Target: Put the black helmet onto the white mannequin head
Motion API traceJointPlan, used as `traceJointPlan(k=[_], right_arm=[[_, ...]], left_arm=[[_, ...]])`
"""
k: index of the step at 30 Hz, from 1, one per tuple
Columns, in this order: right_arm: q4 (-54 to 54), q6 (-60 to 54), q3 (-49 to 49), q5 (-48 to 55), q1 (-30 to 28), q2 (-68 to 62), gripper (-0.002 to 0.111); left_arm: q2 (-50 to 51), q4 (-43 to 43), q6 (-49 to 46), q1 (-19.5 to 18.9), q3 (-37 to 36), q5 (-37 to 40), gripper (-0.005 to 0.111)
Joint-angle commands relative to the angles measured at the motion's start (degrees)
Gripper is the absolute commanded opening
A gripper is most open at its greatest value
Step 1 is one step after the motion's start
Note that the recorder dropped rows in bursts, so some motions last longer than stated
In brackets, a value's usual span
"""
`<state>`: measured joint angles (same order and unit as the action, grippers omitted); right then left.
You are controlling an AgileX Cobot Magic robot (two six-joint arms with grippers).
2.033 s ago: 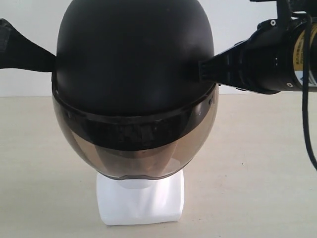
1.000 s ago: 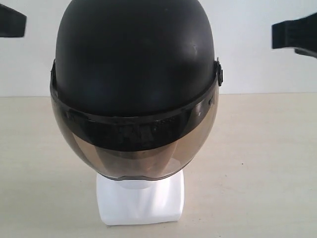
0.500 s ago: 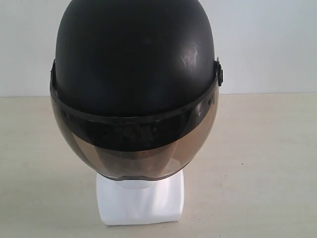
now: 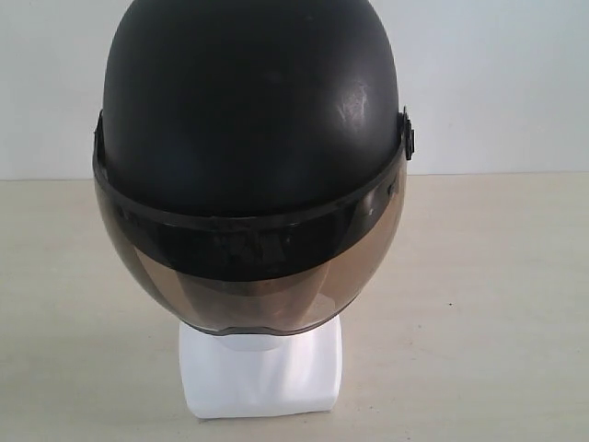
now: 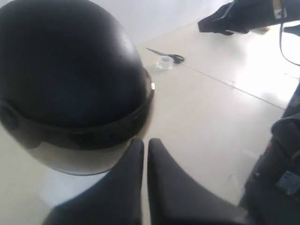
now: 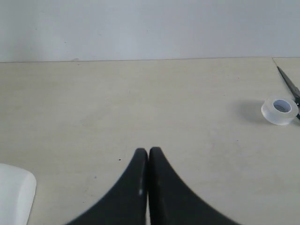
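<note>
The black helmet (image 4: 248, 110) sits over the white mannequin head, its smoky visor (image 4: 248, 276) down across the face. Only the head's white neck and square base (image 4: 260, 373) show below it. Neither gripper appears in the exterior view. In the left wrist view my left gripper (image 5: 146, 143) is shut on nothing, close beside the helmet (image 5: 65, 70) and apart from it. My right gripper (image 6: 148, 151) is shut and empty over bare table, with a corner of the white base (image 6: 14, 192) at the frame's edge.
A roll of clear tape (image 6: 279, 111) and black scissors (image 6: 290, 86) lie on the pale table (image 4: 497, 276); the left wrist view shows the tape (image 5: 164, 62) past the helmet. The other arm (image 5: 248, 14) is at that view's far edge, and dark equipment (image 5: 276, 178) stands beside the table.
Two seconds ago both grippers touched the helmet's sides. They drew outward to the frame edges a second ago and have left the exterior view. The helmet stays on the head.
</note>
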<state>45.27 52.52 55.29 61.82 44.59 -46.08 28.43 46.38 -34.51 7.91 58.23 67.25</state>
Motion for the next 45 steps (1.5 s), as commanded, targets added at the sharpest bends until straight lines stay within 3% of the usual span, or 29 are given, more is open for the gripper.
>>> traceJointPlan(k=[1,5,8,14,20,25,27,32,38,42,45], right_arm=[[0.2,-0.4,0.3,0.0,-0.1,0.2,0.000],[0.2,-0.4,0.3,0.0,-0.1,0.2,0.000],[0.2,-0.4,0.3,0.3,-0.1,0.2,0.000],[0.2,-0.4,0.3,0.2,-0.1,0.2,0.000],[0.2,-0.4,0.3,0.2,-0.1,0.2,0.000],[0.2,-0.4,0.3,0.0,-0.1,0.2,0.000],[0.2,-0.4,0.3,0.0,-0.1,0.2,0.000],[0.2,-0.4,0.3,0.0,-0.1,0.2,0.000],[0.2,-0.4,0.3,-0.1,-0.1,0.2,0.000],[0.2,-0.6,0.3,0.0,-0.1,0.2,0.000],[0.2,-0.6,0.3,0.0,-0.1,0.2,0.000]], left_arm=[[-3.8,-15.1,14.8,0.1,4.6,-4.4,0.004],[-9.1,-41.3,46.6,0.1,5.7,-10.2,0.004],[-11.7,-51.3,55.2,0.1,2.1,-14.9,0.004],[-13.3,-52.2,54.7,-0.1,-13.2,-35.5,0.004],[-13.4,-43.1,52.7,-0.1,-34.2,-51.3,0.004],[-21.1,-44.5,52.9,-0.1,-50.3,-68.0,0.004],[-26.2,-44.5,52.6,-0.2,-54.9,-70.7,0.004],[-28.4,-43.5,48.1,-2.5,-58.2,-70.3,0.004],[-28.4,-42.7,35.6,-6.7,-58.2,-60.9,0.004],[-28.4,-42.7,34.9,-6.8,-58.2,-50.1,0.004],[-28.4,-42.3,34.9,-6.8,-58.2,-50.1,0.004]])
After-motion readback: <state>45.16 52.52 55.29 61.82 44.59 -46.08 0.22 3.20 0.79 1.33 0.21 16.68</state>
